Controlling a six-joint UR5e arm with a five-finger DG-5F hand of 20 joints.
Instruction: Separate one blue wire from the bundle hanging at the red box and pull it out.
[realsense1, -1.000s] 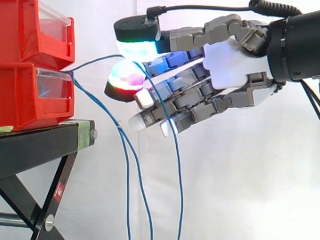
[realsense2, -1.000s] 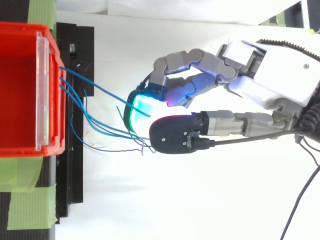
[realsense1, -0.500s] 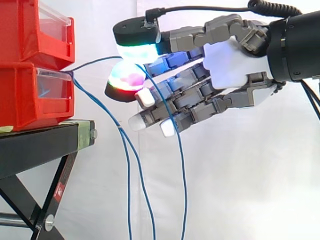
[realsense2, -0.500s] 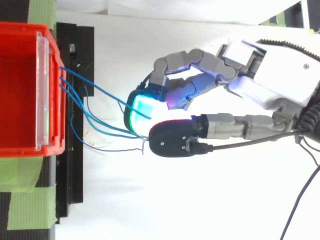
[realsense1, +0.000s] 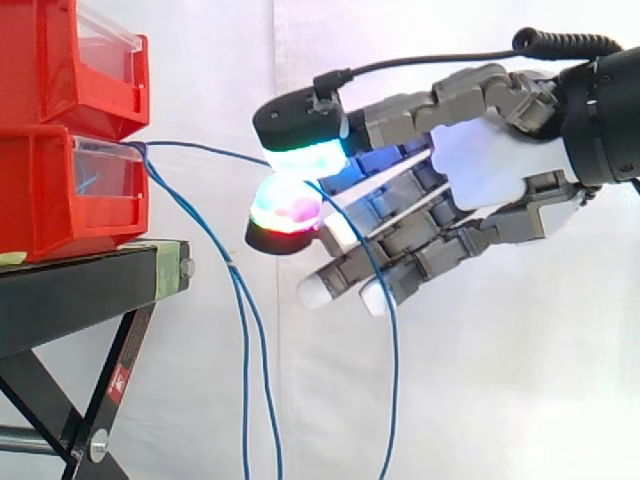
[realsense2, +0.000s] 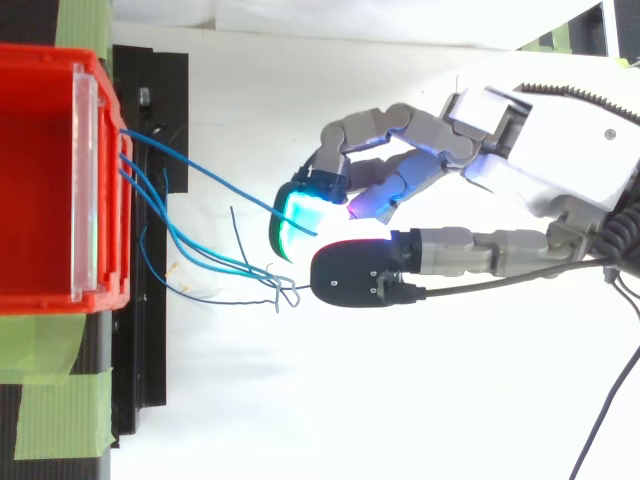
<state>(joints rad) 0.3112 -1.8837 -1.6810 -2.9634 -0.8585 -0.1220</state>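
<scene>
Blue wire (realsense1: 200, 147) pinched in the hand (realsense1: 485, 170), stretched almost level from the red box (realsense1: 60, 195).

Two glowing pads, a green one above and a reddish one below, close on this single wire to the right of the box, while the other fingers reach out nearly straight beneath. Past the pinch the wire hangs down in front of those fingers. The rest of the bundle (realsense1: 238, 300) droops from the box's clear front panel (realsense1: 105, 170) beside the black stand (realsense1: 80, 290), apart from the hand. Something blue shows behind that panel. An upper bin (realsense1: 70, 60) sits on the box. The red label (realsense1: 118, 380) on the stand's leg is too small to read. Green tape (realsense2: 60, 410) lies by the stand.
</scene>
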